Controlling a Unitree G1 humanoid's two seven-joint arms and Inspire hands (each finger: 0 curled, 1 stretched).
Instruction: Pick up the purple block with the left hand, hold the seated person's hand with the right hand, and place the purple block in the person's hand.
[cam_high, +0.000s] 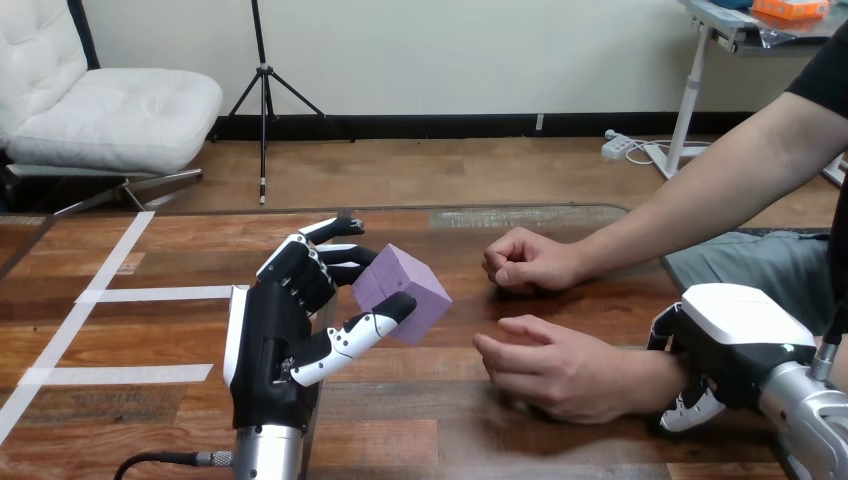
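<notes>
My left hand is raised over the table's left half. Its fingers and thumb are curled round a purple block, which hangs tilted well above the wood. To the block's right, the person's nearer hand lies palm down on the table with its fingers pointing left. My right hand sits at that hand's wrist, at the lower right. Its thumb is below the wrist and its curled fingers are above it. The person's farther hand rests as a fist behind.
The wooden table carries white tape strips on its left part. The person's forearm comes in from the upper right, over the table's right edge.
</notes>
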